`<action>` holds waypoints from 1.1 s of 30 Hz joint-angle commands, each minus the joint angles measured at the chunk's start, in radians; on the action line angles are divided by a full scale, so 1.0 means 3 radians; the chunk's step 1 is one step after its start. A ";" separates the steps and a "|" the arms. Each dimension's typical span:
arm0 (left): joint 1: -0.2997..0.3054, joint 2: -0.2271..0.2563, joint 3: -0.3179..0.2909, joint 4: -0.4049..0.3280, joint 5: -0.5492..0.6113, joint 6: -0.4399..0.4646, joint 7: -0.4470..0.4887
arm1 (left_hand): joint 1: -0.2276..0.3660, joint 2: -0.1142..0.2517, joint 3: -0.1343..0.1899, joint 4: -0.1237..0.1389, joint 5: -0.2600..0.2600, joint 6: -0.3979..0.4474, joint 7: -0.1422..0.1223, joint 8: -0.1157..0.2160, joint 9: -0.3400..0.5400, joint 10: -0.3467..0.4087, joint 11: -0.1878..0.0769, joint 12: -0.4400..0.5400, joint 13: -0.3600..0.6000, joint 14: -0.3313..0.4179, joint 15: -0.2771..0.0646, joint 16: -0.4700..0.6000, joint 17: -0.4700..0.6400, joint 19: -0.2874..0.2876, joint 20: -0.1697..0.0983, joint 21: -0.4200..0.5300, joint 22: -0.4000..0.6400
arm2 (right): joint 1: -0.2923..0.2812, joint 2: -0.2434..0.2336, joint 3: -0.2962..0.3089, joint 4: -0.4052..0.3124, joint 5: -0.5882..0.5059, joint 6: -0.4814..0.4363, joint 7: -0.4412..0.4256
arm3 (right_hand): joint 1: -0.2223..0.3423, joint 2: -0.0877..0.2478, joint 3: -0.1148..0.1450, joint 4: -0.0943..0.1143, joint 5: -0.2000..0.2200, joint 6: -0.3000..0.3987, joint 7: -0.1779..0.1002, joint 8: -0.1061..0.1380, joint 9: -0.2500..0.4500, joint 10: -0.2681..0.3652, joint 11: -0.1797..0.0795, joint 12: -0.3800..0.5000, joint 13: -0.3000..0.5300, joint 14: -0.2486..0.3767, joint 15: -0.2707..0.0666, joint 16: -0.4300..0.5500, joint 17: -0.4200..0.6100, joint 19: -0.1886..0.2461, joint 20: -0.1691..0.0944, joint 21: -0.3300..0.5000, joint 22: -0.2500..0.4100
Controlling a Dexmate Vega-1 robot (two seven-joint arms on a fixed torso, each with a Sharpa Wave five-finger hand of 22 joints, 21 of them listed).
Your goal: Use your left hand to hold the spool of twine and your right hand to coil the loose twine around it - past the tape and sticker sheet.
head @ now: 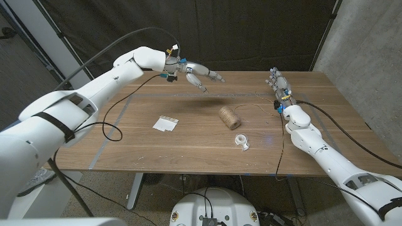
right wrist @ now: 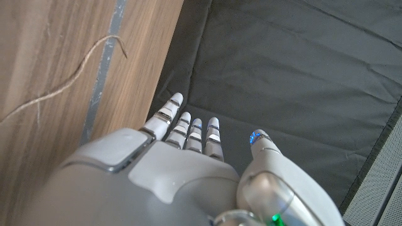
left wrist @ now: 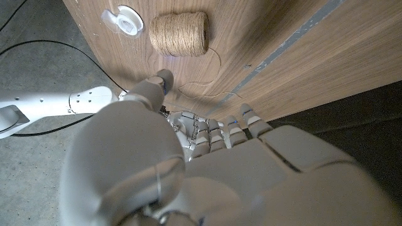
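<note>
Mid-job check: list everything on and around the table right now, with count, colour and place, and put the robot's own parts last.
spool of twine: one, tan, lying on its side near the table's middle.
loose twine: one strand, tan, trailing from the spool toward the right hand.
tape: one roll in a clear-white dispenser, near the front edge, in front of the spool.
sticker sheet: one, white, flat on the table, to the spool's left.
table: one, wooden, with grey tape lines.
black curtain: behind the table.
left hand: white, raised above the table's far middle part, fingers spread, holding nothing.
right hand: white, at the table's far right, fingers apart, holding nothing.
</note>
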State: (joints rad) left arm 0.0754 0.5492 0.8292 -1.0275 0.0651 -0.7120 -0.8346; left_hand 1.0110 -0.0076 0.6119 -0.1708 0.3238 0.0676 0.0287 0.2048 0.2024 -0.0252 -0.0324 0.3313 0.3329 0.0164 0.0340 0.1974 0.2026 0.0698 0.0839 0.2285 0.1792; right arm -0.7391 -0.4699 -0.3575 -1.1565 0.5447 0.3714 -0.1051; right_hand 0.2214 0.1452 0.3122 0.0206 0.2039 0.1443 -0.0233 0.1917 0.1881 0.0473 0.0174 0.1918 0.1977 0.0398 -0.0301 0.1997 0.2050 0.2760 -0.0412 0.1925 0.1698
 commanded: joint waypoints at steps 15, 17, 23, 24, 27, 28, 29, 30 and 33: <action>-0.0070 -0.0163 0.0195 0.0178 0.0146 -0.0161 -0.0163 | 0.0026 -0.0024 -0.0077 0.0023 -0.0099 -0.0080 0.0013 -0.0029 0.0020 -0.0072 0.0036 0.0045 0.0043 -0.0061 0.0045 0.0003 0.0027 -0.0006 0.0004 -0.0026 0.0020 | -0.0014 -0.0039 0.0024 0.0092 -0.0069 0.0002 -0.0105 | 0.0001 -0.0030 0.0040 -0.0007 -0.0015 -0.0056 -0.0010 -0.0017 0.0016 -0.0045 0.0011 0.0002 0.0008 -0.0043 -0.0009 -0.0003 0.0000 -0.0025 0.0002 0.0002 0.0012; -0.0105 -0.0215 0.0219 0.0292 0.0139 -0.0206 -0.0176 | 0.0037 -0.0026 -0.0091 0.0021 -0.0120 -0.0101 0.0017 -0.0033 0.0021 -0.0132 0.0051 0.0033 0.0050 -0.0090 0.0053 -0.0007 0.0027 -0.0008 0.0006 -0.0029 0.0021 | -0.0011 -0.0038 0.0021 0.0112 -0.0079 0.0013 -0.0109 | 0.0000 -0.0032 0.0041 -0.0008 -0.0016 -0.0061 -0.0013 -0.0017 0.0016 -0.0047 0.0008 0.0003 0.0008 -0.0049 -0.0006 -0.0004 0.0000 -0.0028 0.0012 0.0002 0.0012; -0.0242 -0.0419 0.0320 0.0722 0.0198 -0.0412 -0.0131 | 0.0056 -0.0026 -0.0109 0.0019 -0.0151 -0.0150 0.0038 -0.0044 0.0022 -0.0204 0.0081 0.0021 0.0058 -0.0158 0.0083 -0.0028 0.0025 -0.0024 0.0015 -0.0038 0.0023 | -0.0009 -0.0037 0.0025 0.0170 -0.0085 0.0045 -0.0106 | -0.0003 -0.0034 0.0043 -0.0009 -0.0017 -0.0072 -0.0015 -0.0018 0.0016 -0.0057 0.0017 0.0002 0.0008 -0.0054 -0.0003 -0.0004 0.0001 -0.0030 0.0018 0.0002 0.0012; -0.0269 -0.0458 0.0340 0.0801 0.0206 -0.0452 -0.0123 | 0.0059 -0.0025 -0.0111 0.0019 -0.0153 -0.0152 0.0039 -0.0044 0.0022 -0.0216 0.0083 0.0018 0.0059 -0.0166 0.0086 -0.0030 0.0025 -0.0027 0.0014 -0.0040 0.0023 | -0.0008 -0.0038 0.0025 0.0178 -0.0088 0.0049 -0.0110 | -0.0003 -0.0034 0.0043 -0.0009 -0.0017 -0.0073 -0.0017 -0.0018 0.0016 -0.0059 0.0016 0.0001 0.0008 -0.0056 -0.0002 -0.0005 0.0001 -0.0030 0.0017 0.0002 0.0012; -0.0348 -0.0577 0.0399 0.1035 0.0217 -0.0560 -0.0109 | 0.0066 -0.0021 -0.0118 0.0020 -0.0164 -0.0160 0.0042 -0.0043 0.0022 -0.0236 0.0094 0.0015 0.0061 -0.0177 0.0098 -0.0031 0.0024 -0.0030 0.0017 -0.0042 0.0024 | -0.0008 -0.0039 0.0029 0.0196 -0.0088 0.0054 -0.0114 | -0.0004 -0.0035 0.0045 -0.0010 -0.0018 -0.0078 -0.0016 -0.0018 0.0016 -0.0062 0.0022 0.0001 0.0008 -0.0063 0.0002 -0.0007 0.0001 -0.0030 0.0018 0.0003 0.0012; -0.0374 -0.0614 0.0418 0.1108 0.0222 -0.0595 -0.0100 | 0.0070 -0.0019 -0.0121 0.0020 -0.0169 -0.0166 0.0046 -0.0043 0.0022 -0.0247 0.0097 0.0013 0.0062 -0.0188 0.0105 -0.0033 0.0023 -0.0038 0.0019 -0.0045 0.0024 | -0.0008 -0.0042 0.0028 0.0199 -0.0091 0.0055 -0.0114 | -0.0004 -0.0036 0.0045 -0.0010 -0.0018 -0.0080 -0.0018 -0.0018 0.0016 -0.0061 0.0021 0.0002 0.0008 -0.0064 0.0004 -0.0007 0.0002 -0.0030 0.0018 0.0003 0.0012; -0.0402 -0.0649 0.0440 0.1178 0.0233 -0.0630 -0.0091 | 0.0072 -0.0018 -0.0124 0.0021 -0.0173 -0.0170 0.0047 -0.0043 0.0022 -0.0259 0.0102 0.0010 0.0063 -0.0195 0.0106 -0.0035 0.0022 -0.0041 0.0020 -0.0046 0.0024 | -0.0009 -0.0044 0.0030 0.0202 -0.0090 0.0056 -0.0114 | -0.0004 -0.0036 0.0046 -0.0010 -0.0018 -0.0082 -0.0017 -0.0018 0.0016 -0.0062 0.0027 0.0002 0.0008 -0.0066 0.0002 -0.0007 0.0002 -0.0030 0.0018 0.0003 0.0012; -0.0425 -0.0682 0.0458 0.1243 0.0236 -0.0659 -0.0083 | 0.0075 -0.0017 -0.0127 0.0021 -0.0177 -0.0184 0.0046 -0.0046 0.0022 -0.0264 0.0107 0.0010 0.0063 -0.0202 0.0109 -0.0035 0.0022 -0.0044 0.0021 -0.0048 0.0025 | -0.0009 -0.0044 0.0031 0.0207 -0.0089 0.0059 -0.0115 | -0.0005 -0.0035 0.0047 -0.0010 -0.0018 -0.0086 -0.0017 -0.0019 0.0016 -0.0066 0.0025 0.0001 0.0008 -0.0068 0.0002 -0.0007 0.0002 -0.0030 0.0017 0.0003 0.0012; -0.0482 -0.0763 0.0509 0.1396 0.0234 -0.0735 -0.0072 | 0.0082 -0.0014 -0.0135 0.0022 -0.0189 -0.0200 0.0053 -0.0047 0.0022 -0.0293 0.0123 0.0003 0.0065 -0.0224 0.0125 -0.0039 0.0020 -0.0066 0.0026 -0.0056 0.0025 | -0.0014 -0.0048 0.0039 0.0212 -0.0087 0.0066 -0.0125 | -0.0006 -0.0036 0.0048 -0.0011 -0.0019 -0.0091 -0.0019 -0.0019 0.0016 -0.0069 0.0024 0.0001 0.0008 -0.0068 0.0006 -0.0007 0.0002 -0.0033 0.0017 0.0002 0.0013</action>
State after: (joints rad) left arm -0.0023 0.4166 0.9286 -0.8026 0.1227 -0.8406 -0.8725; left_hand 1.0229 -0.0118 0.5776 -0.1640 0.2698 0.0175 0.0392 0.1921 0.2071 -0.0991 0.0058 0.3348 0.3509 -0.0416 0.0660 0.1905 0.2071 0.0606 0.0922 0.2129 0.1843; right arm -0.7427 -0.4815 -0.3499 -1.1087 0.5207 0.3822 -0.1372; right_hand 0.2212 0.1450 0.3219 0.0168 0.1998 0.1210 -0.0251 0.1917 0.1881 0.0313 0.0229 0.1918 0.1975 0.0270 -0.0282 0.1998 0.2050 0.2704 -0.0357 0.1925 0.1698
